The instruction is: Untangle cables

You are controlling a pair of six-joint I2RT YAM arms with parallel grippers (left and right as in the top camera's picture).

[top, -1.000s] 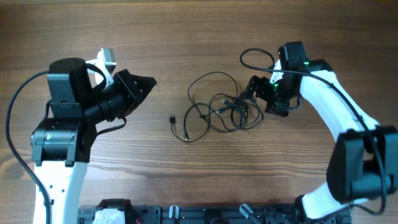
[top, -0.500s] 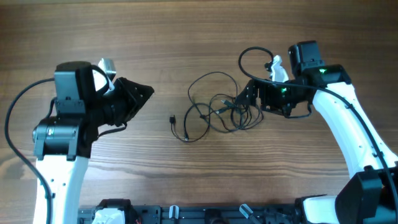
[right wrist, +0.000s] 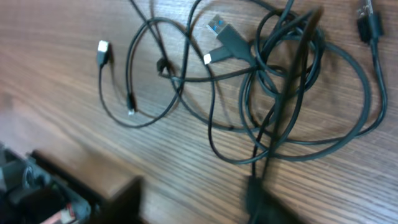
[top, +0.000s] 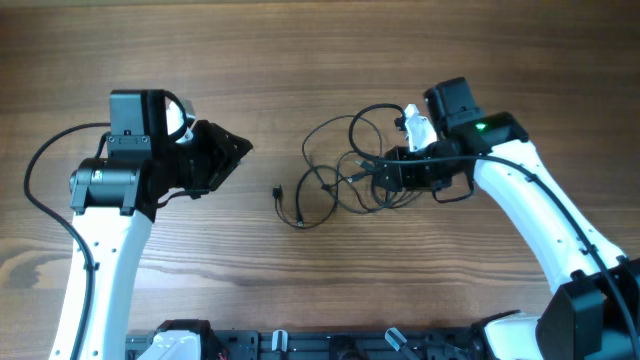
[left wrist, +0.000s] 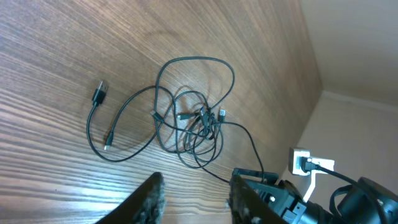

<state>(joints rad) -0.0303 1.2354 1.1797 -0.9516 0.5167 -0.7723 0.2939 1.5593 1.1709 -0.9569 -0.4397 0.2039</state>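
Note:
The cables (top: pixel 345 175) lie in a loose black tangle on the wooden table, with one strand and its small plug (top: pixel 276 192) trailing left. My right gripper (top: pixel 385 170) hovers low over the tangle's right side. In the right wrist view its jaws (right wrist: pixel 193 199) stand apart with bare wood between them, blurred, and one strand (right wrist: pixel 286 93) runs up from the right finger. The USB plugs (right wrist: pixel 224 37) lie amid the loops. My left gripper (top: pixel 238 150) sits left of the tangle, apart from it. It is open (left wrist: pixel 196 196) and holds nothing; the cables (left wrist: pixel 186 118) lie ahead.
The right arm's black wrist (left wrist: pixel 292 199) shows at the bottom right of the left wrist view. A thick black cable (top: pixel 45 165) loops off the left arm. A black rack (top: pixel 330 345) runs along the table's front edge.
The left gripper has opened from shut and shifted slightly. The right arm has swung left over the tangle, its jaws narrowing, and the loop at the tangle's upper right has shifted left.

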